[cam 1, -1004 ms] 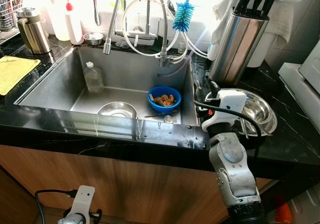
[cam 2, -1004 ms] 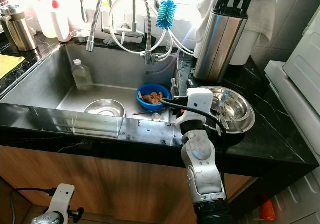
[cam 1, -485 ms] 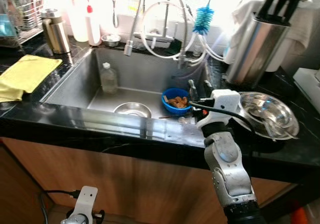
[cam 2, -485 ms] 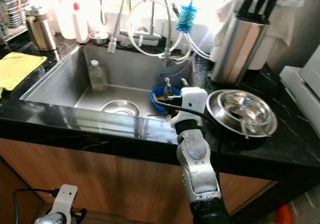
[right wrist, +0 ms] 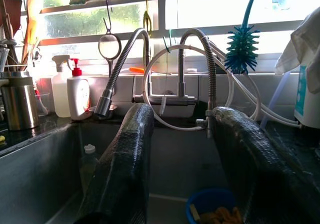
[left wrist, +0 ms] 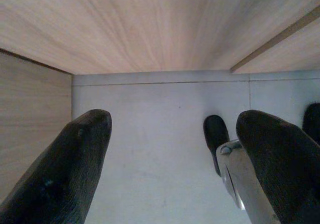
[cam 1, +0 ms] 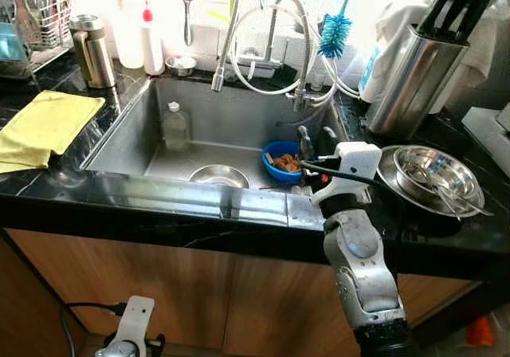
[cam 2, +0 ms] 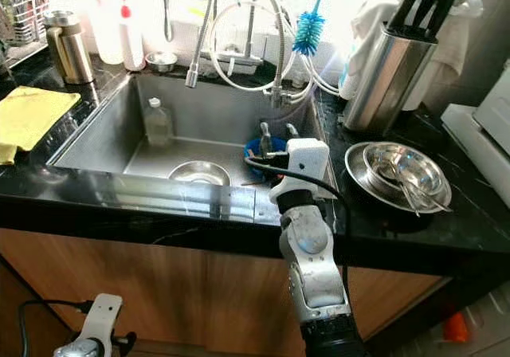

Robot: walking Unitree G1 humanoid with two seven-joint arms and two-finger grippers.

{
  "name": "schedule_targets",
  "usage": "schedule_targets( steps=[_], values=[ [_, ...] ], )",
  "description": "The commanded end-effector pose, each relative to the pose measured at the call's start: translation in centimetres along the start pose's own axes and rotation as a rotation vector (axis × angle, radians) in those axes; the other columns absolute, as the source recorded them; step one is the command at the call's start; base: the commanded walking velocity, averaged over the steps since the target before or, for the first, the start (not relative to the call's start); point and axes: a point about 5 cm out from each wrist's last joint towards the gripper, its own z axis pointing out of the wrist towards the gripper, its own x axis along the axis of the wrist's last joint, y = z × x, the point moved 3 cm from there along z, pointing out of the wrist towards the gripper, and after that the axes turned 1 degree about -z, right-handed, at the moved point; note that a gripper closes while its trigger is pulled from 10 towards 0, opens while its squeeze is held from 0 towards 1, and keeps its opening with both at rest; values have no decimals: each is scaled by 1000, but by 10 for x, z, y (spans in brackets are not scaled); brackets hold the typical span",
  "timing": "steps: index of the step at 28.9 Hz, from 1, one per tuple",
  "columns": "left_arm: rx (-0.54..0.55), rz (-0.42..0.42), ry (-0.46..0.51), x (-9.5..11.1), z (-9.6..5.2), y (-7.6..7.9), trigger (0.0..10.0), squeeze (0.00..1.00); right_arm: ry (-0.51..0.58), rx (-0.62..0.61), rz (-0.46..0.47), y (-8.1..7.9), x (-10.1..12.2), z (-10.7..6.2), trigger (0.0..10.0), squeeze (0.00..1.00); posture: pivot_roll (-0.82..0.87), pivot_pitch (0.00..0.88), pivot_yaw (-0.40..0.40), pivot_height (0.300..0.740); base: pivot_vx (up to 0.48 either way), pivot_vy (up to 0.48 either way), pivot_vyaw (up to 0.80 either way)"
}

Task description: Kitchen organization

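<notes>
A: What's moved vs a sec ago?
B: Camera swung, whole scene slid over. Right tool (cam 1: 313,139) has come from beside the stacked steel bowls (cam 1: 433,175) and now sits at the sink's (cam 1: 119,138) right front corner, fingers spread, nothing btwn them.
A: Where's it pointing?
B: Over the blue bowl (cam 1: 280,159) w/ brown food bits, toward the faucet hoses (right wrist: 165,79) at the window.
A: Other stuff in the sink?
B: Empty steel bowl (cam 1: 217,176) on the bottom, just left of the blue one. Clear plastic bottle (cam 1: 175,126) upright near the back-left wall.
A: Bench on the right?
B: Black marble bench (cam 1: 159,202); steel bowls nested w/ utensils inside, knife block (cam 1: 410,78) behind them, apart.
A: Left side?
B: Yellow cloth (cam 1: 40,126), steel jug (cam 1: 89,50), red-capped pump bottle (cam 1: 151,38), dish rack at far corner. Blue bottle brush (cam 1: 335,34) hangs above the tap.
A: Left tool?
B: Left tool (left wrist: 170,154) hangs low by the wood cabinet front, fingers apart, empty, pale floor below.
</notes>
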Motion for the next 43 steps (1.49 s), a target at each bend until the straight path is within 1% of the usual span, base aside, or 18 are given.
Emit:
schedule_targets(
  steps=[1, 5, 7, 9, 19, 24, 31, 39, 43],
  values=[
    [-5, 24, -7, 0, 0, 2, 10000, 0, 4, -11, 4, 3, 1, 1, 10000, 0, 156, 0, -82, 736, 0, 270, 0],
    [-5, 23, -7, 0, 0, 1, 10000, 0, 6, -14, 14, 4, 2, 2, 10000, 0, 157, 0, -83, 736, 0, 266, -627],
    [-3, 21, -8, 0, 0, 0, 10000, 0, 34, -17, 0, 5, 6, 1, 10000, 0, 158, 0, -83, 736, 0, 480, 0],
    [-1, 22, -8, 0, 0, -2, 10000, 0, 25, -18, 6, 6, 4, 1, 10000, 0, 158, 0, -83, 736, 0, 371, 0],
    [0, 19, -4, 1, 0, -1, 10000, 0, 24, -16, 4, 5, 4, 1, 10000, 0, 160, 0, -85, 736, 0, 0, 0],
    [1, 15, -7, 1, 0, 0, 10000, 0, 24, -16, 5, 5, 4, 2, 10000, 0, 161, 0, -84, 736, 0, 438, 0],
    [0, 31, -1, 2, 0, 1, 10000, 0, 23, -20, 2, 5, 3, 1, 10000, 0, 160, 0, -83, 736, 0, 0, 0],
    [-6, 19, 7, 3, 0, 2, 10000, 0, 25, -30, 2, 8, 3, 1, 10000, 0, 162, 0, -83, 736, 0, 0, 0],
    [-1, 24, 1, 0, 0, -2, 10000, 0, 26, -33, 1, 8, 4, 1, 10000, 0, 162, 0, -83, 736, 0, 0, 0]
  ],
)
